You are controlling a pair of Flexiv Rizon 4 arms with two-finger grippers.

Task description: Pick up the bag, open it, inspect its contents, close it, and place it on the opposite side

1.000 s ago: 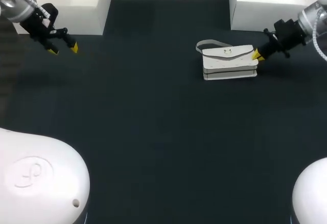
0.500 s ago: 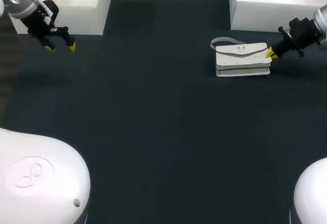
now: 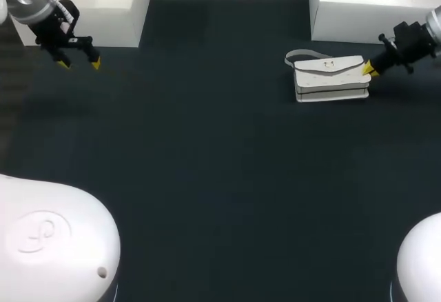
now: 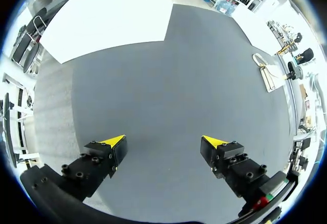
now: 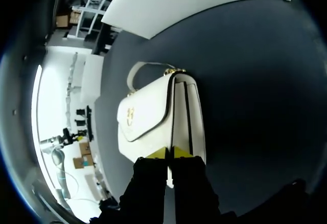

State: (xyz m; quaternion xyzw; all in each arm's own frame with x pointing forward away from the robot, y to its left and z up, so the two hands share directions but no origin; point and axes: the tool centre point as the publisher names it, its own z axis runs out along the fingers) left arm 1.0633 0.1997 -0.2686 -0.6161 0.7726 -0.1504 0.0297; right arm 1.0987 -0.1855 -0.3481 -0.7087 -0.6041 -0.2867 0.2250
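Narrowly pinched, the right gripper (image 3: 368,69) came in from the right edge of the head view and sat at the upper right, with its yellow tips against the right end of the bag (image 3: 329,78). In the right wrist view the right gripper (image 5: 169,153) had its two tips almost together, clamped on the bag's (image 5: 153,116) near end where the flap edge meets the body, and the rest of the bag stretched away ahead of the fingers.

The dark table (image 3: 207,164) filled most of the head view. The white bag lay on it at the upper right, flap closed, resting flat with its long side running left to right. A pale strap (image 3: 303,55) looped out from the bag's upper left corner, at the end away from the right gripper; in the right wrist view the strap (image 5: 134,73) curved out beyond the far end of the bag. A small metal clasp (image 3: 329,64) sat in the middle of the flap.

At the upper left of the head view the left gripper (image 3: 77,63) hung with its fingers spread wide, holding nothing and well apart from the bag. In the left wrist view the left gripper (image 4: 163,142) showed bare table between its tips, and the bag (image 4: 268,73) lay far ahead and off to one side.
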